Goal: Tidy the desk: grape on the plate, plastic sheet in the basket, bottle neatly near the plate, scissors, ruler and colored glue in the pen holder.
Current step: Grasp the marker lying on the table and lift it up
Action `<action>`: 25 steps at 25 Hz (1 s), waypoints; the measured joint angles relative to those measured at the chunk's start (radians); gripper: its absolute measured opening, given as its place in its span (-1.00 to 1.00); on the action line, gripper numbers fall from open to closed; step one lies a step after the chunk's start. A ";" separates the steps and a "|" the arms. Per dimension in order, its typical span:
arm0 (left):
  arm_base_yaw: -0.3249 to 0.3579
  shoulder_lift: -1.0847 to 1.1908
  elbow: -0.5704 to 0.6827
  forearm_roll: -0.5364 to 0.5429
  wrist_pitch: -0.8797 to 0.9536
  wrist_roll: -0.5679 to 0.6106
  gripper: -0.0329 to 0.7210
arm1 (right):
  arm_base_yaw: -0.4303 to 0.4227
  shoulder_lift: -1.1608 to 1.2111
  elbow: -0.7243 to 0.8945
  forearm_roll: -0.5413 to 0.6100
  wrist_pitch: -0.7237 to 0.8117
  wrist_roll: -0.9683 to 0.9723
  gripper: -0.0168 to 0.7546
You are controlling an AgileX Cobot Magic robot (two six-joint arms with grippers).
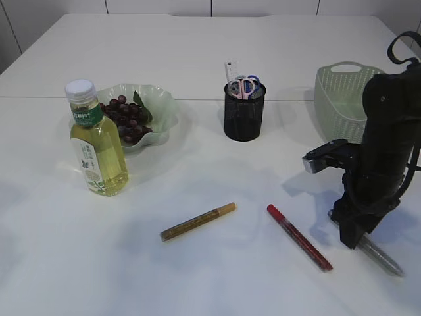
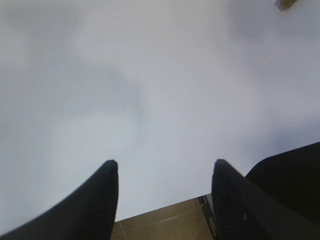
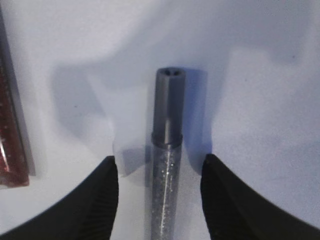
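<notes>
Silver glue pen [image 3: 166,165]: your right gripper [image 3: 159,200] straddled it, jaws spread, nothing pinched.
Left gripper [image 2: 165,200]: jaws spread, empty.
Done: grapes [image 1: 125,117], scissors [image 1: 244,86].
Left: gold pen [image 1: 197,222], red pen [image 1: 299,237].

You get bright, even overhead light on the white table [image 1: 197,59], nearly washed out toward twelve o'clock. Soft shadows pool beside the bottle [image 1: 97,141] and under the right arm [image 1: 378,151] at four o'clock. Your left wrist view is fairly sharp at the table edge and floor, with only the near fingers blurred. In your right wrist view the silver glue pen [image 3: 167,165] is fairly sharp, while the dark fingers [image 3: 95,200] blur at the lower edge.
</notes>
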 joint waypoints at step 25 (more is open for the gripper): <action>0.000 0.000 0.000 0.003 -0.004 0.000 0.24 | 0.000 0.002 0.000 0.000 -0.002 0.002 -0.26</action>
